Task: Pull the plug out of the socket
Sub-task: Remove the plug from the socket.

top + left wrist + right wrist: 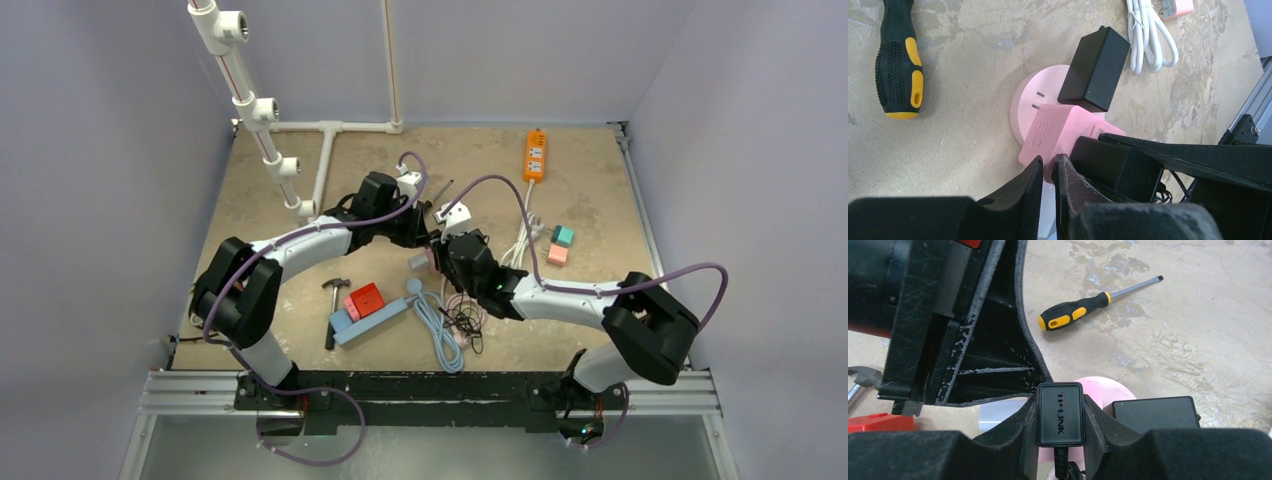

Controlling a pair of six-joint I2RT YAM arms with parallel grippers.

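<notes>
A pink socket (1048, 130) on a round pink base sits mid-table (425, 262). My right gripper (1060, 415) is shut on a black TP-LINK plug (1060, 412) that sits against the socket's side (1118, 167). My left gripper (1049, 162) is shut, with its tips at the socket's near edge; nothing shows between them. A second black adapter (1094, 68) stands plugged into the round base, and it also shows in the right wrist view (1154, 412). Both grippers meet over the socket in the top view, left (425, 238) and right (450, 258).
A black and yellow screwdriver (1075, 315) lies beyond the socket. A white coiled cable (1148, 40), teal and pink cubes (562, 236) and an orange power strip (535, 153) lie to the right. A hammer (333, 300), a red block (366, 298) and a light blue cable (435, 325) lie near. White pipes (260, 110) stand at the back left.
</notes>
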